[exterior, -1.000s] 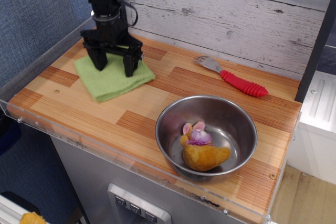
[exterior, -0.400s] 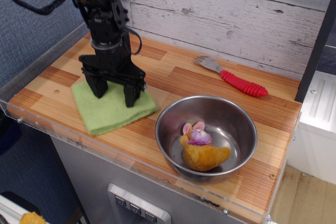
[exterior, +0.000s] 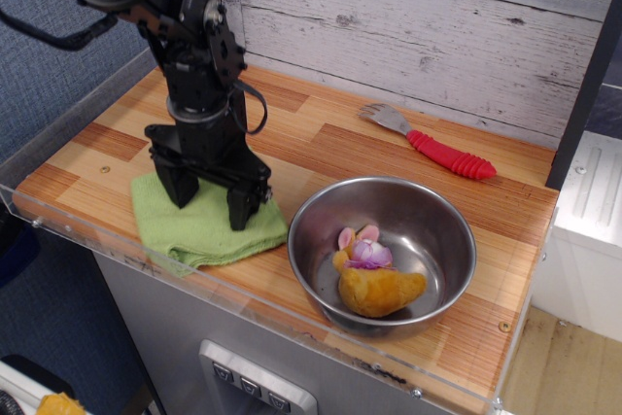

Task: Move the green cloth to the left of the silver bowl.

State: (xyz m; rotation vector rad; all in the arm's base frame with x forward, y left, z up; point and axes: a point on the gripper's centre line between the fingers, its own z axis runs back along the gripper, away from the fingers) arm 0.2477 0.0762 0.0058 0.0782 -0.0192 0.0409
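The green cloth (exterior: 199, 232) lies near the table's front edge, just left of the silver bowl (exterior: 458, 232), its right corner close to the bowl's rim. Its front edge is rumpled against the clear lip. My black gripper (exterior: 208, 199) stands upright on the cloth with both fingertips pressed into it. The fingers are spread wide apart, one on the cloth's left part (exterior: 176, 188) and one on its right part (exterior: 241, 211). The bowl stands at the front right and holds a small stuffed toy (exterior: 377, 285).
A fork with a red handle (exterior: 449, 156) lies at the back right near the plank wall. A clear plastic lip (exterior: 87, 232) runs along the table's front and left edges. A white appliance (exterior: 588, 201) stands to the right of the table.
The gripper has moved straight toward the front, and the cloth has slid with it from the back left to beside the bowl. Its front edge has bunched up.
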